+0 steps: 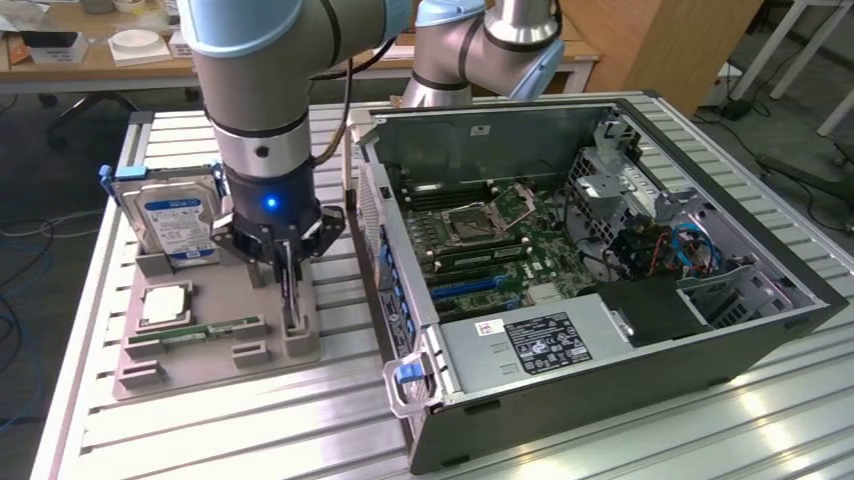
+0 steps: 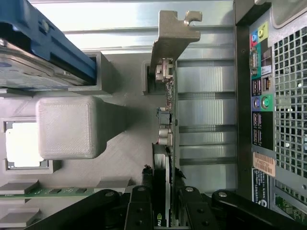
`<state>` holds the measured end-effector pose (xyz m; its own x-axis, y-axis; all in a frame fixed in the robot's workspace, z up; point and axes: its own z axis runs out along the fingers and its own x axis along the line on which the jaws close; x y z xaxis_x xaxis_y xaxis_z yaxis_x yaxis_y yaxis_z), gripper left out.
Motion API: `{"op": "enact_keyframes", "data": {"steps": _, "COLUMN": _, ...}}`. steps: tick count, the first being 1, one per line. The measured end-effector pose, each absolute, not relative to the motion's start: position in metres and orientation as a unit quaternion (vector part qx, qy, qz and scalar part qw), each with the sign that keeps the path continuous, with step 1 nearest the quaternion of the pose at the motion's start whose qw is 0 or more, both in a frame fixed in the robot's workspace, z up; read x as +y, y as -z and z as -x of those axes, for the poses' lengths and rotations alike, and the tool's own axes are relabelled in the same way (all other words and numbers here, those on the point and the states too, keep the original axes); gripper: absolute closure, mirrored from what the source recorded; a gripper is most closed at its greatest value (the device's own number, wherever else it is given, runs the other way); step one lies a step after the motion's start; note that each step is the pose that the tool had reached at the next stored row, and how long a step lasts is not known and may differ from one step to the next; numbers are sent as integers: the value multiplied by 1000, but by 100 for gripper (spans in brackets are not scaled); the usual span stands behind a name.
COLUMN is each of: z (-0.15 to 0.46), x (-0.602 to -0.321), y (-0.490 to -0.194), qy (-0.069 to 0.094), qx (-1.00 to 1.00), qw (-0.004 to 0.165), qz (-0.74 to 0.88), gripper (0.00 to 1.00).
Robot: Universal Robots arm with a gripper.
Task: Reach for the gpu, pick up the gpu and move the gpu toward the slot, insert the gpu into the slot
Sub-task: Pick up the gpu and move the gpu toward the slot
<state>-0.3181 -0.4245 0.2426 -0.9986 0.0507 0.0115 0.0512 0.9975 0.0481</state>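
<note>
The gpu [image 1: 290,312] is seen standing on its long edge, seated in a slot of the grey holder tray [image 1: 200,365]. The tray is set on the ribbed metal desk [image 1: 267,430] beside the open computer case [image 1: 601,250]. The jaws are lowered over the card from above and are closed part-way onto it. In the wrist view the black fingers [image 2: 139,208] are set against both faces of the gpu [image 2: 169,120], and its dark fan side is caught between them. The card's silver end bracket [image 2: 172,40] is pointed away from the wrist (towards the tray's far end). On the same tray a hard drive [image 1: 176,215] with a blue-white label is propped upright at the exterior view's left. A processor chip [image 1: 163,305] is laid flat and a green memory stick [image 1: 200,330] is stood on its long edge nearer the front. The case's rear port panel [image 2: 259,96] is seen just beside the card.
</note>
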Motion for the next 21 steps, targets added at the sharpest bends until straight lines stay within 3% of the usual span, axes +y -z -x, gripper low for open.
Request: {"op": "enact_keyframes", "data": {"steps": 21, "z": 318, "x": -425, "y": -294, "qy": 26, "qx": -999, "qw": 5, "qz": 25, "gripper": 73}}
